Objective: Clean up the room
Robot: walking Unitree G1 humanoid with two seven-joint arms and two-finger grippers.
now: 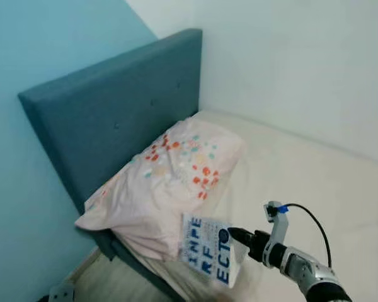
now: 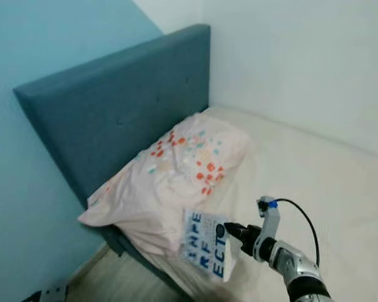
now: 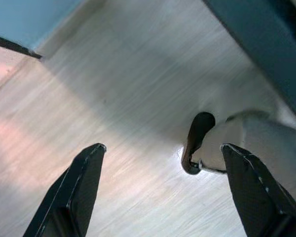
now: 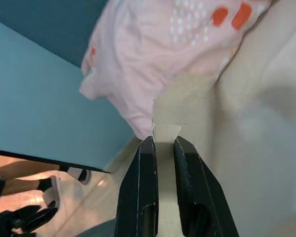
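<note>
My right gripper (image 1: 232,234) is shut on a white book (image 1: 209,249) with large blue letters on its cover, holding it upright above the near edge of the bed (image 1: 315,182). In the right wrist view the two black fingers (image 4: 145,192) pinch the book's thin edge (image 4: 166,132). Just beyond the book lies a pale pink pillow (image 1: 167,182) with orange and teal spots, against the blue headboard (image 1: 113,113). My left gripper (image 3: 163,190) hangs open over the pale wooden floor (image 3: 113,98).
A blue wall (image 1: 25,63) stands on the left and a white wall (image 1: 302,63) behind the bed. A narrow strip of wooden floor (image 1: 107,277) runs between the blue wall and the bed. The robot's foot (image 3: 237,143) shows under the left gripper.
</note>
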